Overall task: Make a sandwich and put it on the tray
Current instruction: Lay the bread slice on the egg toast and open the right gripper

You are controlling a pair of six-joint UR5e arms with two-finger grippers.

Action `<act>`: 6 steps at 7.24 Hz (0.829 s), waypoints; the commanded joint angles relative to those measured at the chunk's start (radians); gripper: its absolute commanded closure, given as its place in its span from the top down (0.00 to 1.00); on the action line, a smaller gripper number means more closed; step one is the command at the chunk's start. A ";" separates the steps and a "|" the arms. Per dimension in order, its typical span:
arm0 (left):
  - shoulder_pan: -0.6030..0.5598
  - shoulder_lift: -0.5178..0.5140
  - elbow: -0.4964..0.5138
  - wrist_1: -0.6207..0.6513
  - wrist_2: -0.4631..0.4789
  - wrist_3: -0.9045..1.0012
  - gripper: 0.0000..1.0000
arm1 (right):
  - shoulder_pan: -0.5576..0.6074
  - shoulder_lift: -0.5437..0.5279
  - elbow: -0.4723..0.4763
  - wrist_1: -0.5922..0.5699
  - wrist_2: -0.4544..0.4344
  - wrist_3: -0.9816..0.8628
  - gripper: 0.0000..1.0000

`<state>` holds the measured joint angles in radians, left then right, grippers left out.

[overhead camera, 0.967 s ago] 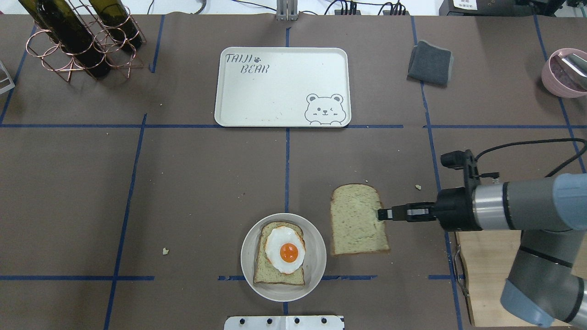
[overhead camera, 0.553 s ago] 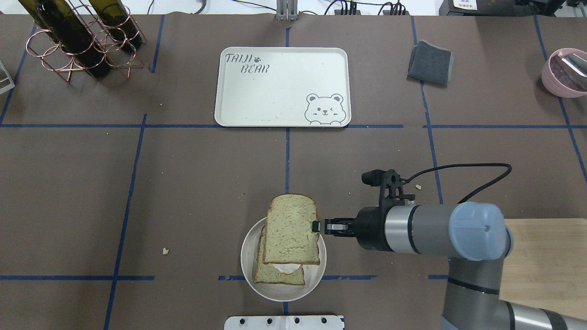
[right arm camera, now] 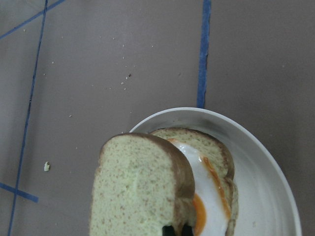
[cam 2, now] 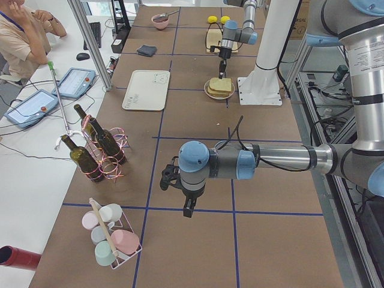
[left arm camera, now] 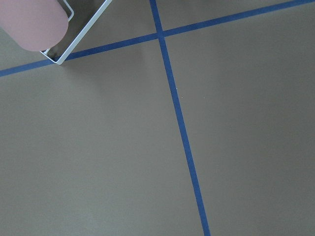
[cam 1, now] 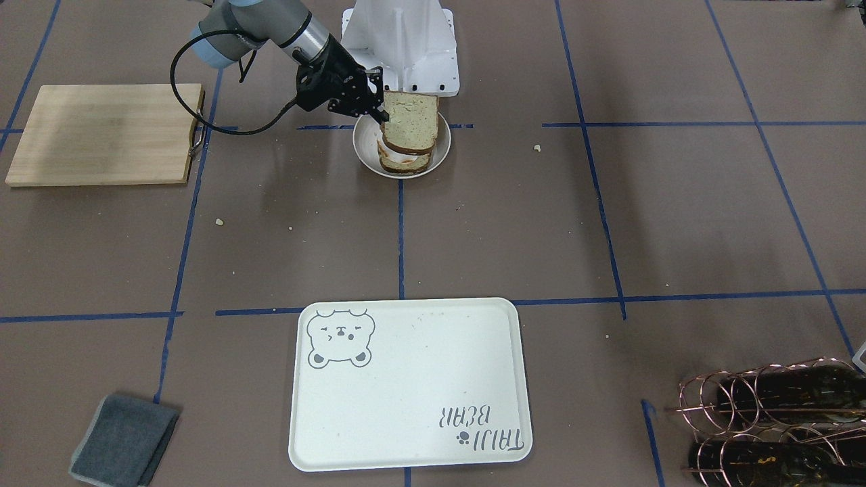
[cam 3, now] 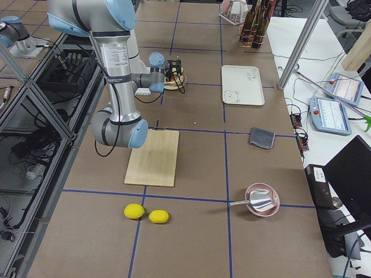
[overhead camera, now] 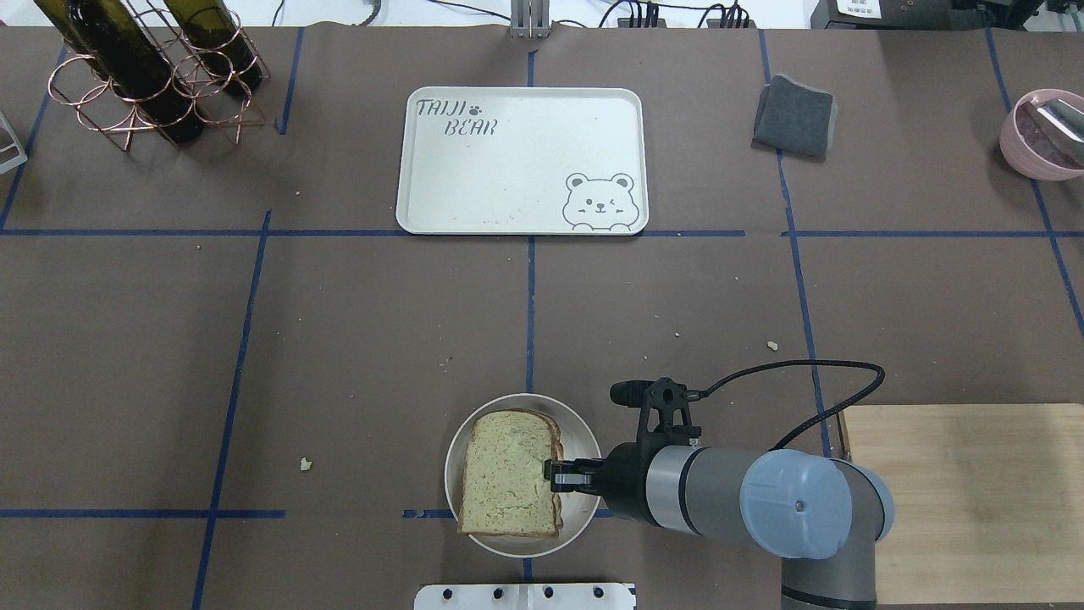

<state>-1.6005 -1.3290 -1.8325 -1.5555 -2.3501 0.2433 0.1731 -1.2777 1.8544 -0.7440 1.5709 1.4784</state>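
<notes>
A pale bread slice with a fried egg (right arm camera: 209, 196) on it lies in the round off-white bowl (overhead camera: 584, 436). My right gripper (overhead camera: 550, 473) is shut on the right edge of the top bread slice (overhead camera: 508, 483). It holds that slice over the egg, just above the lower slice, as the front view shows (cam 1: 409, 122). The right wrist view has the top slice (right arm camera: 138, 191) in front of the egg. The cream tray (overhead camera: 521, 161) with the bear drawing lies bare at the far middle. My left gripper (cam 2: 188, 210) shows only in the left exterior view, over bare table; I cannot tell its state.
A wooden cutting board (overhead camera: 957, 500) lies right of the bowl, under my right arm. A grey cloth (overhead camera: 794, 114) and a pink bowl (overhead camera: 1037, 135) are at the far right. A copper rack of wine bottles (overhead camera: 152, 76) stands far left. Two lemons (cam 3: 145, 213) lie beyond the board.
My right gripper has carried the loose bread slice left over the bowl and brought it down over the egg, which it now covers from above.
</notes>
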 commanded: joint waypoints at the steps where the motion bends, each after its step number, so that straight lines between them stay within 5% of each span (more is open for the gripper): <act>1: -0.001 0.001 0.005 0.000 0.002 0.001 1.00 | 0.000 -0.006 -0.004 -0.023 -0.006 -0.001 0.23; 2: -0.001 0.001 0.007 0.000 0.002 0.001 1.00 | 0.014 -0.003 0.005 -0.058 -0.006 -0.003 0.99; 4: -0.001 0.001 0.001 0.002 0.002 -0.001 1.00 | 0.078 0.006 0.104 -0.265 0.058 -0.007 1.00; 6: -0.007 0.002 -0.016 0.000 -0.005 0.001 1.00 | 0.243 0.017 0.178 -0.501 0.237 -0.020 1.00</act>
<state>-1.6050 -1.3267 -1.8402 -1.5545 -2.3519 0.2435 0.3105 -1.2671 1.9919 -1.1061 1.6990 1.4654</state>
